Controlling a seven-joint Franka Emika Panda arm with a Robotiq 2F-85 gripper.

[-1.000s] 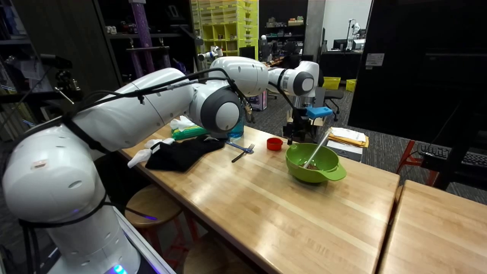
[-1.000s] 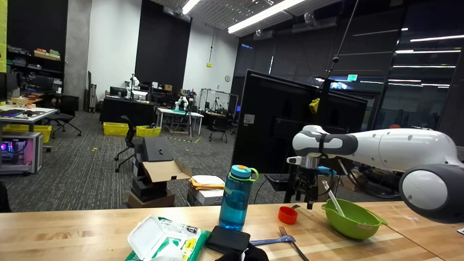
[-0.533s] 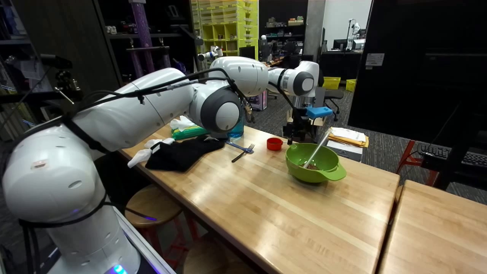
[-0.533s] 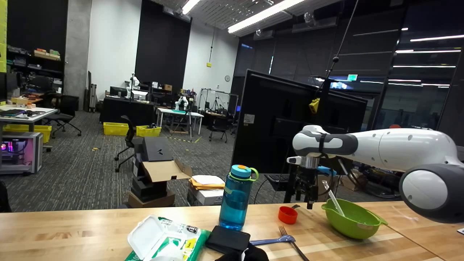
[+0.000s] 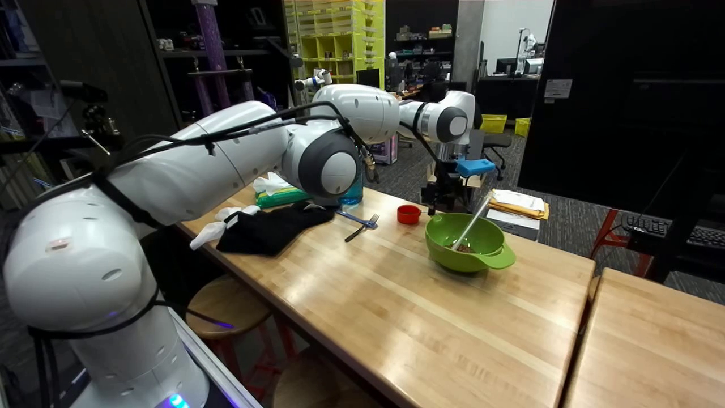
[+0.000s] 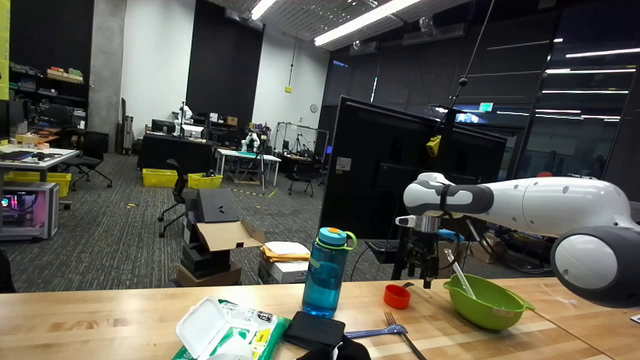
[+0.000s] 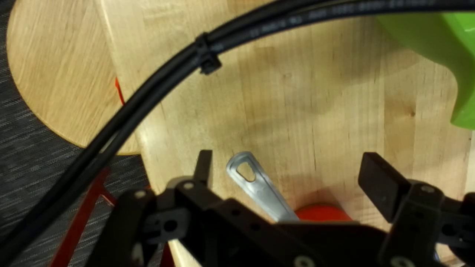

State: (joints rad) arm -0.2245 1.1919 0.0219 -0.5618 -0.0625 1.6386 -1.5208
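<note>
Above the table [image 5: 362,294], spread fingers [image 7: 382,185] near an unheld red cup [image 5: 408,216]

Left to right in an exterior view, clocked from the fingers: the fork [image 5: 362,228] lies well out at 8 o'clock; the red cup stands on the table nearer in, also toward 8. Its silver handle [image 7: 267,196], pointing to 11 in the wrist view, shows between the fingers, unpinched. At 5 sits the green bowl [image 5: 450,261], a utensil [image 5: 472,221] leaning inside. Progress, as judged: brown bits [image 5: 465,249] are already in the bowl; no grip on the cup yet.
</note>
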